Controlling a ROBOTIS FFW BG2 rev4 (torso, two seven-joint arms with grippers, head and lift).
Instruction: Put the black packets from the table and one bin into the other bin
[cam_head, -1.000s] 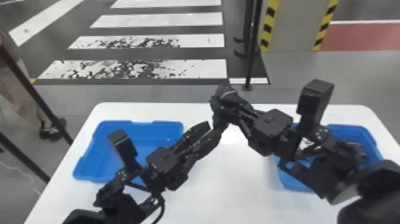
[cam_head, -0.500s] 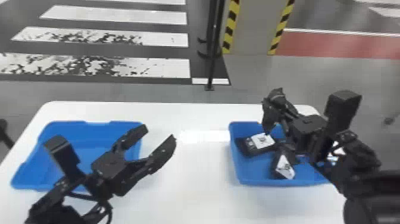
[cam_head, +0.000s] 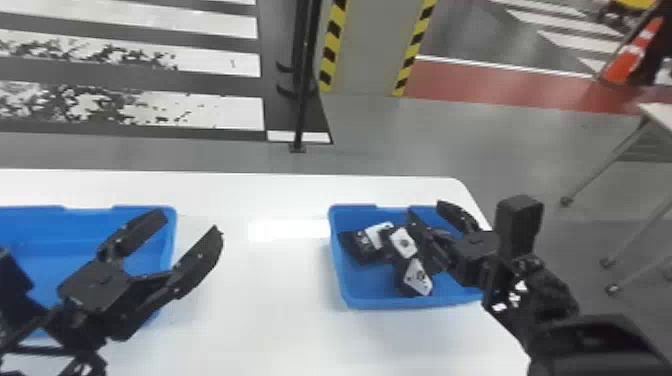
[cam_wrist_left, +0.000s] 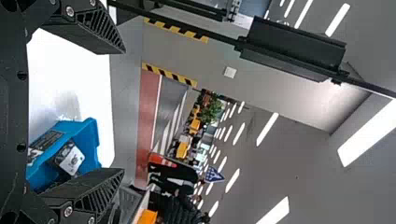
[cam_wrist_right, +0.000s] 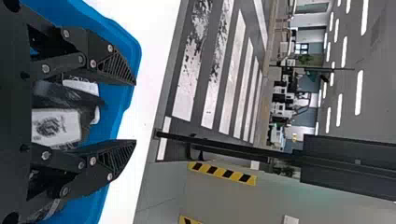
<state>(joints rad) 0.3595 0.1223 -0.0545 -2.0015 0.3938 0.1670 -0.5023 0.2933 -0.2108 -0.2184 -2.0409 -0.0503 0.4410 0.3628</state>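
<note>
Over the right blue bin (cam_head: 350, 299) my right gripper (cam_head: 427, 212) stands open. Several black packets with white labels lie in that bin, among them one packet (cam_head: 416, 278) near its front wall. In the right wrist view, a packet (cam_wrist_right: 56, 127) is seen between the spread fingers of the right gripper (cam_wrist_right: 135, 113); contact cannot be told. My left gripper (cam_head: 190, 220) is open at the right edge of the left blue bin (cam_head: 172, 235), with nothing between its fingers. The left wrist view shows the left gripper (cam_wrist_left: 124, 109) and, farther off, a labelled packet (cam_wrist_left: 70, 157) in the right bin.
The white table (cam_head: 260, 300) stretches between the two bins. Behind it a thin black post (cam_head: 300, 100) rises from the floor. Another table (cam_head: 659, 116) stands off to the right, near an orange cone (cam_head: 627, 55).
The head view has turned toward the right. Both arms have moved apart, and the right gripper has come over the right bin, open. More packets in that bin are now visible.
</note>
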